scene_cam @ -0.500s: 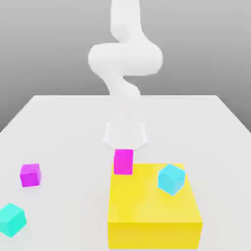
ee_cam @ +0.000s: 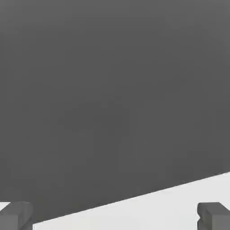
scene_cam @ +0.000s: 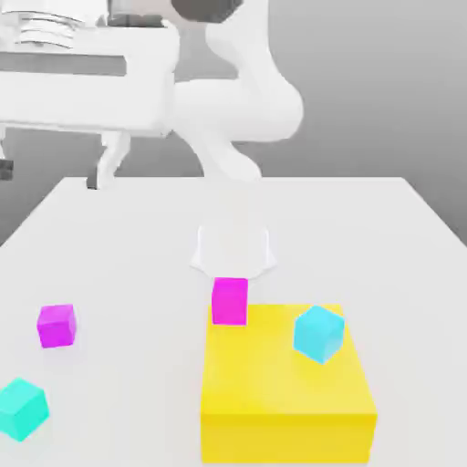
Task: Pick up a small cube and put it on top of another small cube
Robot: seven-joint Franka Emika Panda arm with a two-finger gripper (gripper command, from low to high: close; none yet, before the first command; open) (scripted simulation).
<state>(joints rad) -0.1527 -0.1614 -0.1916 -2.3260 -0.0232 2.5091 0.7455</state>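
The small turquoise-green cube (scene_cam: pixel 20 408) lies on the white table (scene_cam: pixel 128 255) at the near corner on the exterior view's left. A sky-blue small cube (scene_cam: pixel 319 333) rests tilted on the big yellow block (scene_cam: pixel 287 392). My gripper (scene_cam: pixel 47 176) hangs high above the table's far edge on the exterior view's left, far from every cube. It is open with nothing between its fingers. In the hand view the two dark fingertips (ee_cam: pixel 15 215) stand wide apart around my gripper (ee_cam: pixel 114 218), over a strip of white table (ee_cam: pixel 179 197) and grey background.
One magenta cube (scene_cam: pixel 229 301) stands on the yellow block, at its far edge. A second magenta cube (scene_cam: pixel 56 325) sits on the table at the exterior view's left, a little beyond the turquoise-green cube. The arm's white base (scene_cam: pixel 233 246) stands mid-table.
The arm has swung, and the hand with its gripper has come into the upper left of the exterior view. The cubes and the yellow block have not moved.
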